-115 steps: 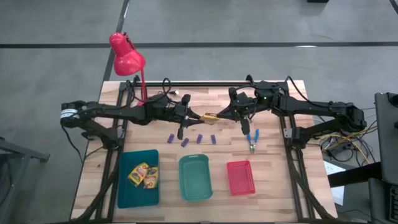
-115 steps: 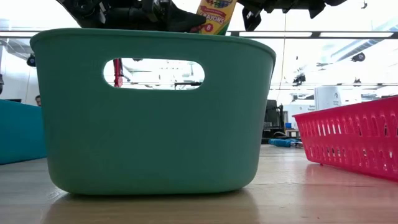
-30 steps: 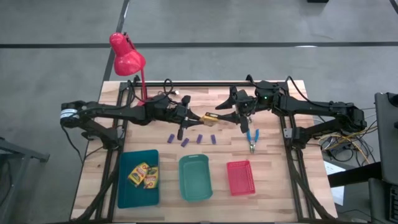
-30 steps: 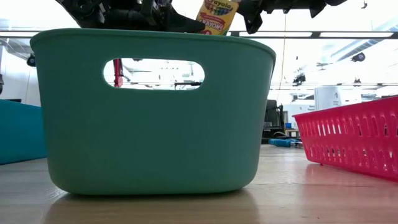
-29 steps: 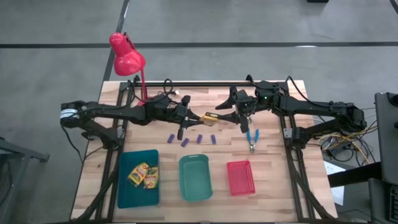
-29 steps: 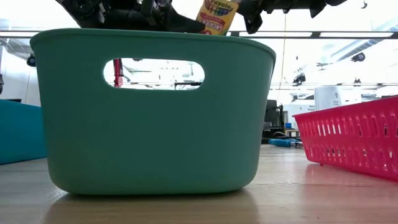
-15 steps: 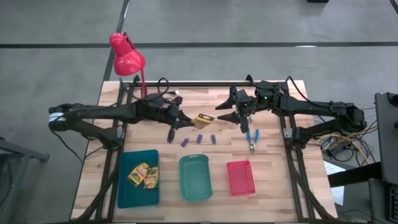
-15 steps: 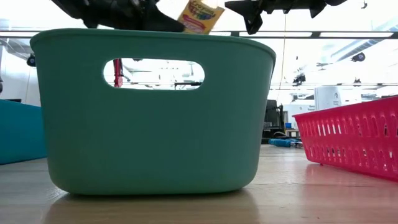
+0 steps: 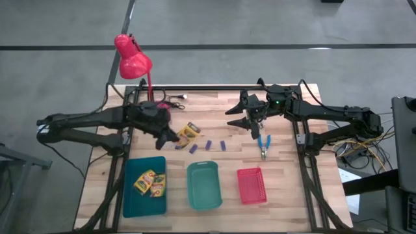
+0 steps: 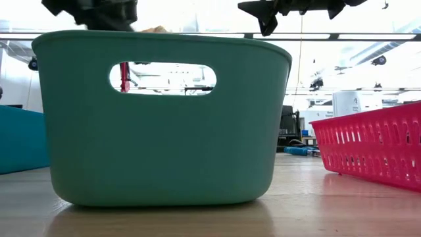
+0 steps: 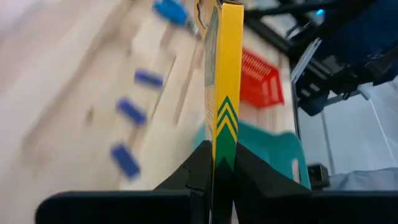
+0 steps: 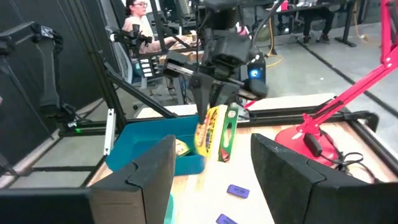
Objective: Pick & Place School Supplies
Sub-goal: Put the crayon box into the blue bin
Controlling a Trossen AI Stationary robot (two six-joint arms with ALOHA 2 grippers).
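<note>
Crayon boxes [image 9: 150, 182] in teal tray [image 9: 144, 203]; third clamped in left gripper [image 9: 177, 137]; right gripper [image 9: 235, 121] spread, empty.

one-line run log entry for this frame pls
left gripper: shut on yellow-green crayon box, above table | right gripper: open, empty | teal tray: two crayon boxes inside

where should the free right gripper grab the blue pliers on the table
Judging from above: the blue pliers lie flat beside the open right gripper. Come straight down and pinch across the narrow middle, jaws crosswise to their length; the handle end looks wider.
</note>
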